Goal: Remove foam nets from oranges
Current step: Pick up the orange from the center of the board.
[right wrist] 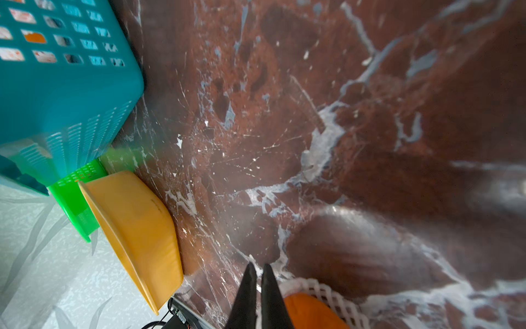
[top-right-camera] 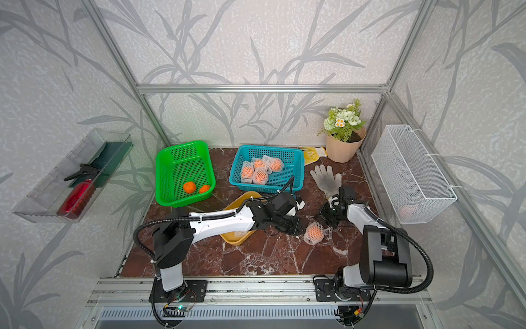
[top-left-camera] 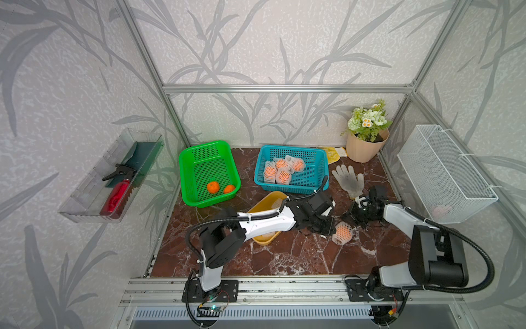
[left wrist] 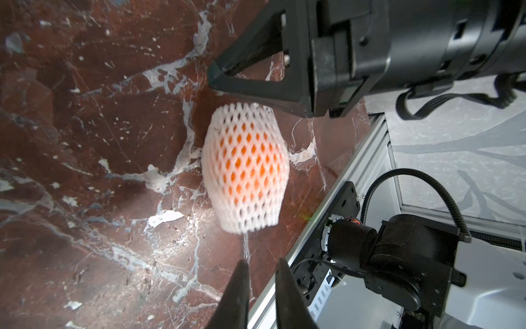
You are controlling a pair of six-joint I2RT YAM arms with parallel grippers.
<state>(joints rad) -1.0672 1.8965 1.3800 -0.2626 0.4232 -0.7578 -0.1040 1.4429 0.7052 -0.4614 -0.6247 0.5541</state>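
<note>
**Top views, then wrists: netted orange between two grippers**

Top views – One orange (top-left-camera: 345, 233) in its net (top-left-camera: 338, 241) sits on or just above the table (top-left-camera: 284, 256), can't tell which. It is mid-depth, toward the R arm's side. L gripper (top-left-camera: 324, 229) is just beside it on one side, R gripper (top-left-camera: 350, 220) on the other. Jaw gaps unreadable here. Four more netted fruits are in the blue basket (top-left-camera: 310, 182), and two bare ones in the green basket (top-left-camera: 199, 196).

L wrist – L gripper (left wrist: 262, 260) is narrow w/ a small gap and nothing between the fingers. Its tips are apart from the net (left wrist: 244, 171); orange (left wrist: 250, 159) shows thru the mesh. One R gripper (left wrist: 212, 78) finger touches the net's end w/ its underside.

R wrist – R gripper (right wrist: 259, 265) fingers are almost together. Net (right wrist: 327, 290) and orange (right wrist: 310, 310) are just beside them. Whether any mesh is pinched: can't tell.
</note>
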